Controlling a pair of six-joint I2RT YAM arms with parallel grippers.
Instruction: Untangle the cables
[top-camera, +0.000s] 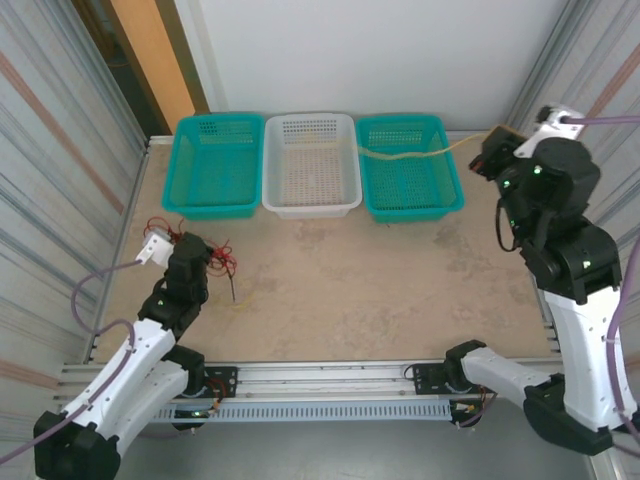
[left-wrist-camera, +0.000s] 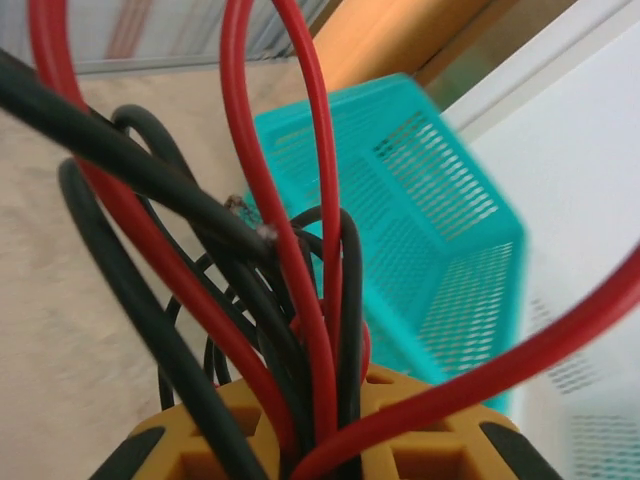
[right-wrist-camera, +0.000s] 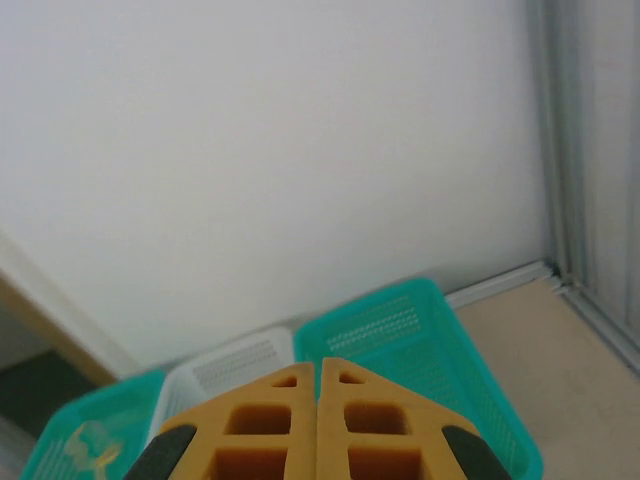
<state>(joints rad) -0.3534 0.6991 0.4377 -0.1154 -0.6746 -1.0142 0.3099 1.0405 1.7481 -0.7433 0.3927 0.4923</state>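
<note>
The red and black cables (left-wrist-camera: 300, 320) sit bunched at about 8 o'clock on the table (top-camera: 400, 290). The left claw (left-wrist-camera: 330, 415) holds them up in a knot of loops, its fingers pinched narrow around the strands. The pale yellow cable (top-camera: 420, 154) lies well apart from them, hanging in the air over the right teal basket (top-camera: 412, 212) at 1 o'clock. Its far end runs up to the right claw (right-wrist-camera: 319, 372), which is closed on it. The step in hand looks like parting the yellow one from the red and black, with the yellow one still held. Next, I judge, the left claw needs to open and set the red and black bundle down on the table, while the right arm stays at the yellow end. The table is mottled tan. A white basket (top-camera: 310, 206) stands at 12 o'clock and a left teal basket (top-camera: 213, 210) at 11. Behind them is a white wall, with corrugated metal panels at 3 and 9 o'clock.
</note>
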